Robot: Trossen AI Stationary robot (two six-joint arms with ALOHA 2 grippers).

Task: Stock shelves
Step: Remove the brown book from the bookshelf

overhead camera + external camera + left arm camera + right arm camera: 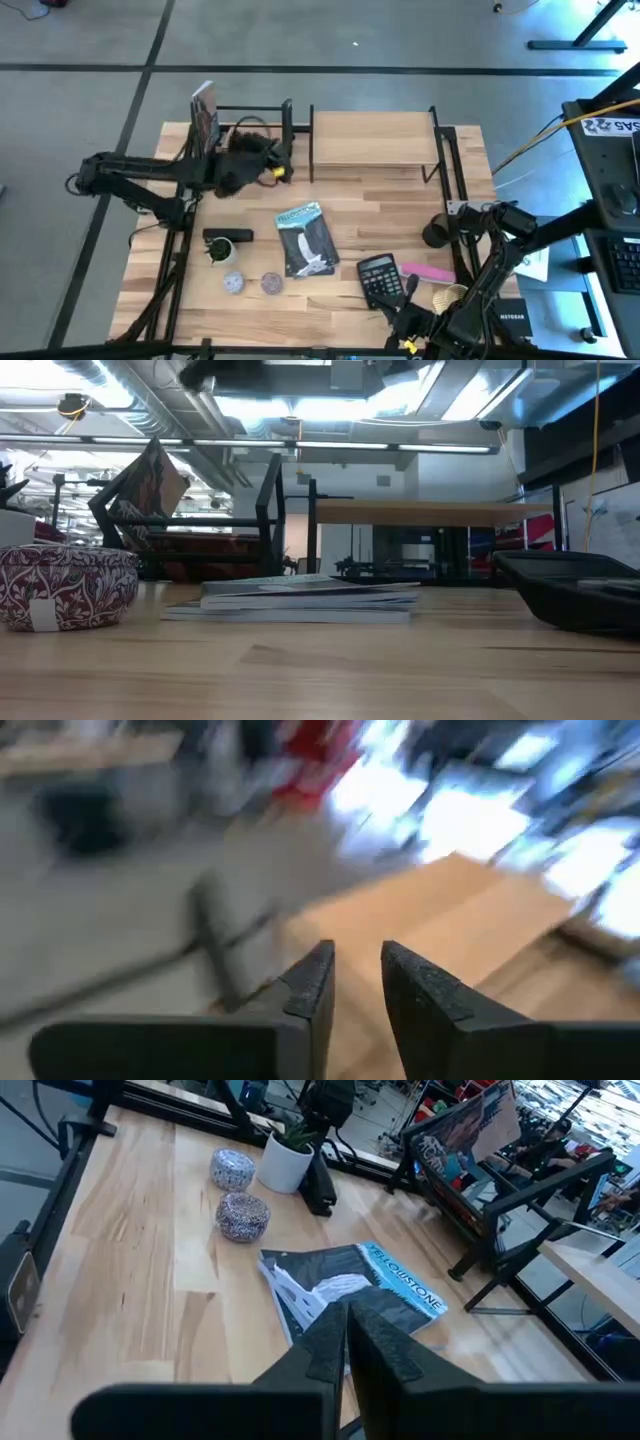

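A black metal-bar book rack and a light-wood board shelf stand side by side along the far edge of the tabletop, the rack on the left arm's side. One book already leans upright at the rack's outer end. The board shelf carries nothing on top in the high view.

A Yellowstone magazine lies flat near the middle of the tabletop. It looks thin, light and floppy, its glossy cover likely slippery; a pinch at an overhanging edge or along the spine would probably serve better than a grab across the face.

The left tool hovers over the rack, its fingers slightly apart with nothing between them. The right tool waits at the near right of the tabletop, aimed at the magazine, its fingers pressed together and empty.

Toward the near edge sit a small potted plant, two patterned round tins, a calculator and a pink strip. The tins and calculator look rigid and easy to grip across their sides.
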